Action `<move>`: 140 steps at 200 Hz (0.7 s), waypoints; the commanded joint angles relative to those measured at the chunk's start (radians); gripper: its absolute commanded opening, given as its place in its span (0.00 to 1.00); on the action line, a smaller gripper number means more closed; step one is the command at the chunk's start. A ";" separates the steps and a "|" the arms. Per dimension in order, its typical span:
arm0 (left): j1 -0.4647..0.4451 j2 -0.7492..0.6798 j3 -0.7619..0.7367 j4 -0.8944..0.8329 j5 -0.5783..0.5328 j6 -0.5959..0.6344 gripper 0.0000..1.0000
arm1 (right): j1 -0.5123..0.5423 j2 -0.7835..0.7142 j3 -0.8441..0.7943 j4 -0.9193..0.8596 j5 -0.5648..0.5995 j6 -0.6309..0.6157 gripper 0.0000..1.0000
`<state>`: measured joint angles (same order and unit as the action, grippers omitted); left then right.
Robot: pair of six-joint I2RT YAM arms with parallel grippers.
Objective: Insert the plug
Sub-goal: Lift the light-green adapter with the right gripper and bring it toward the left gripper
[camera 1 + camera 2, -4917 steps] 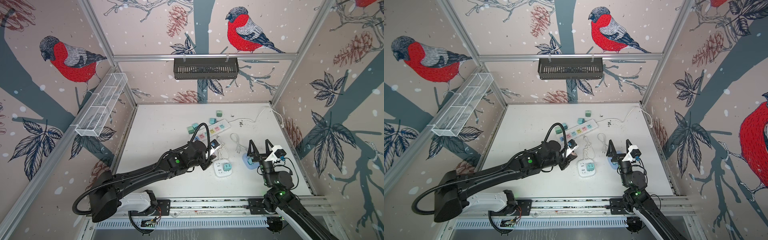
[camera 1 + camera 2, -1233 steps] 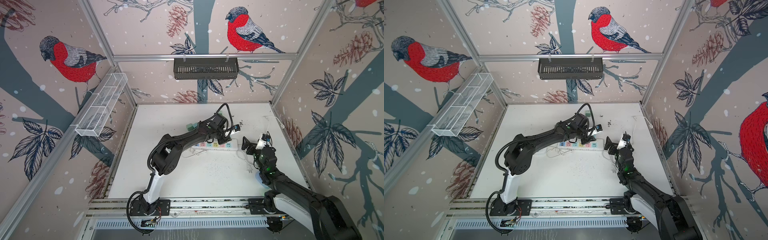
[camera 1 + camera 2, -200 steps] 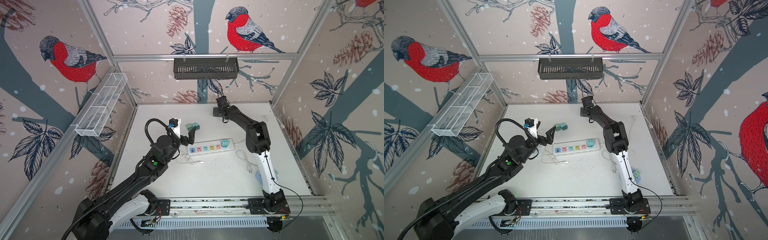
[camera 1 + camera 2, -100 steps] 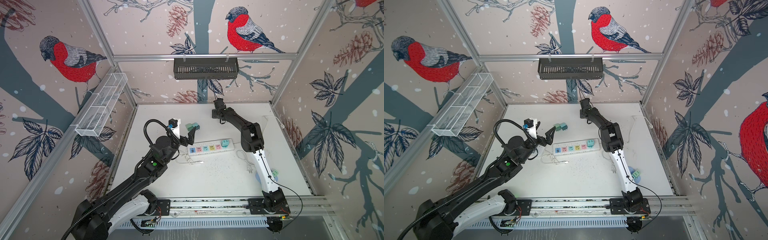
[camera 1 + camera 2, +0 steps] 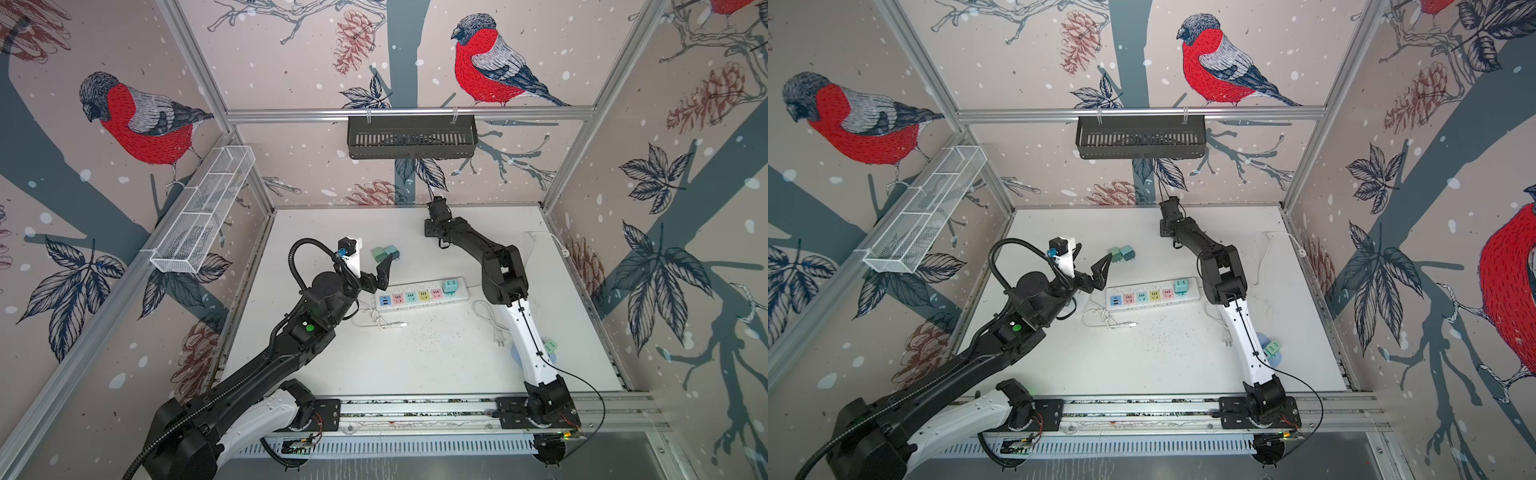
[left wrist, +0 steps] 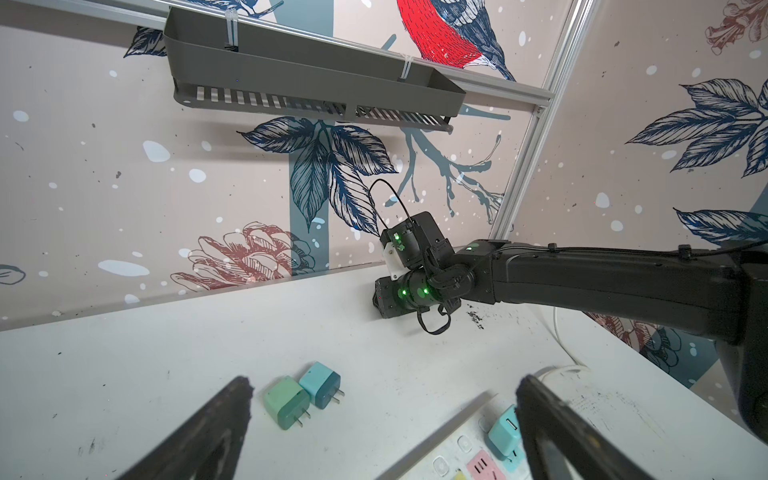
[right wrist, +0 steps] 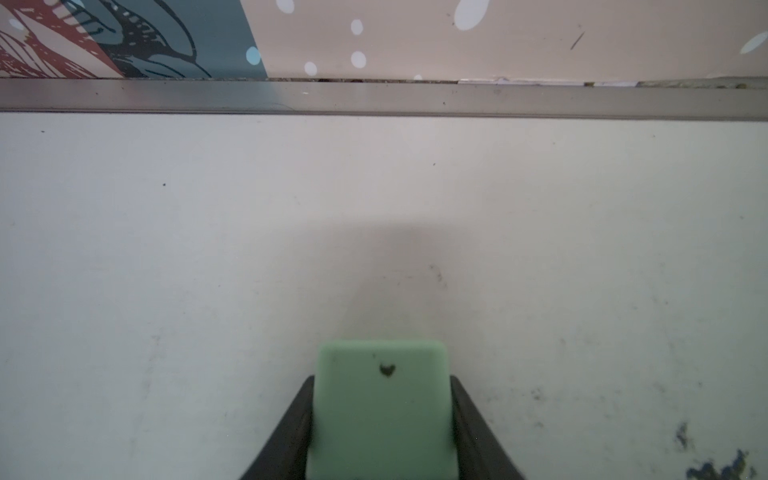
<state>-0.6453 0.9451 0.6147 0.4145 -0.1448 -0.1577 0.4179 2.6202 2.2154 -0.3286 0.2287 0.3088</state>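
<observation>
- Bird-papered walls, white table (image 5: 415, 365); power strip (image 5: 422, 294) mid-table, 1 teal plug (image 5: 449, 286) already seated.
- Right claw (image 7: 382, 380) clamped on green plug (image 7: 380, 415) near the back wall, well apart from the strip; insertion yet to come.
- Left claw (image 6: 384, 381) gapes wide, well up and back from 2 loose plugs (image 6: 303, 395).

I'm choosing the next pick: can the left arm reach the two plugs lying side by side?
Probably yes: the left gripper hovers, jaws open, well up and back from the light green plug and teal plug, with only table between.
</observation>
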 commanded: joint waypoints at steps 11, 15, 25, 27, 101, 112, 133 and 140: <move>0.002 0.004 0.008 0.059 0.014 -0.001 0.99 | 0.016 -0.059 -0.068 -0.072 -0.017 -0.004 0.40; 0.001 0.006 0.008 0.058 0.013 0.000 0.99 | 0.019 -0.072 -0.081 -0.068 -0.015 -0.005 0.39; 0.001 0.009 0.009 0.058 0.011 0.000 0.99 | 0.026 -0.108 -0.121 -0.051 -0.006 -0.006 0.37; 0.001 0.009 0.008 0.057 0.011 0.000 0.99 | 0.028 -0.116 -0.130 -0.047 -0.006 -0.005 0.37; 0.001 0.003 0.001 0.073 0.041 -0.015 0.98 | 0.126 -0.500 -0.548 0.135 0.025 -0.028 0.31; 0.002 -0.006 -0.007 0.078 0.035 -0.016 0.98 | 0.136 -0.580 -0.632 0.174 0.027 -0.031 0.31; 0.001 -0.020 -0.013 0.078 0.024 -0.019 0.99 | 0.153 -0.727 -0.798 0.262 0.033 -0.026 0.31; 0.001 -0.025 -0.016 0.079 0.025 -0.020 0.98 | 0.157 -0.776 -0.856 0.295 0.033 -0.023 0.31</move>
<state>-0.6453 0.9352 0.6071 0.4316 -0.1112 -0.1635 0.5663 1.9614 1.4879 -0.1791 0.2447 0.2871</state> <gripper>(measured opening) 0.985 0.442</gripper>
